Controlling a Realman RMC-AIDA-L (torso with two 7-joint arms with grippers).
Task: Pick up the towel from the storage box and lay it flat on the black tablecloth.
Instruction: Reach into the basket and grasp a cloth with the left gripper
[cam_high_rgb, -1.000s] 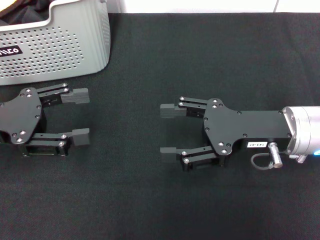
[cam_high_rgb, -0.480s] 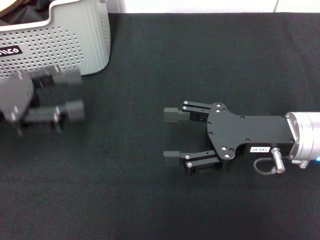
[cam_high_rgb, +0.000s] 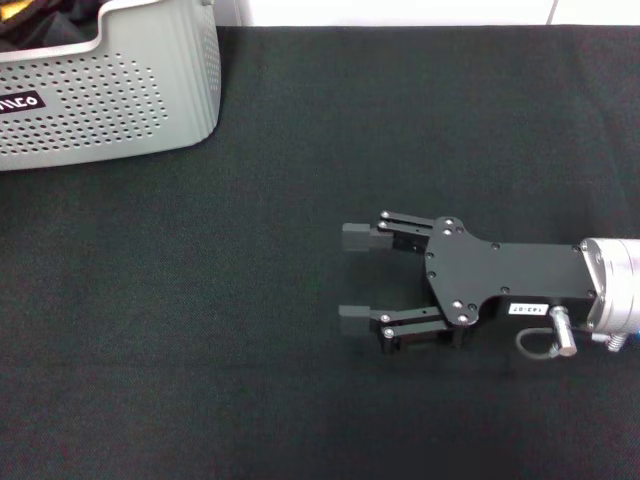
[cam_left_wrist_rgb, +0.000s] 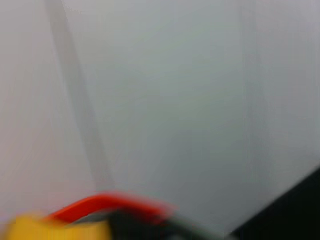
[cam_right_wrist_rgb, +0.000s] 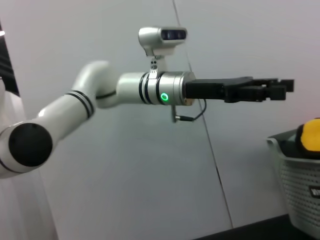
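Observation:
The storage box (cam_high_rgb: 130, 95), light grey and perforated, stands at the far left of the black tablecloth (cam_high_rgb: 230, 320). A bit of the yellow towel (cam_high_rgb: 14, 12) shows inside it beside dark fabric. My right gripper (cam_high_rgb: 353, 278) is open and empty, low over the tablecloth at centre right. My left gripper (cam_right_wrist_rgb: 277, 90) is out of the head view. The right wrist view shows it raised high, above the storage box (cam_right_wrist_rgb: 295, 195), where a yellow patch of the towel (cam_right_wrist_rgb: 310, 134) shows at the rim. The left wrist view is blurred.
A white wall runs behind the table. The left arm (cam_right_wrist_rgb: 100, 95) stretches across the right wrist view at height. A red strip (cam_left_wrist_rgb: 105, 205) and a yellow blur show in the left wrist view; I cannot tell what they are.
My left gripper has lifted off the tablecloth and gone out of the head view to the left. My right gripper has drawn back a little to the right and nearer.

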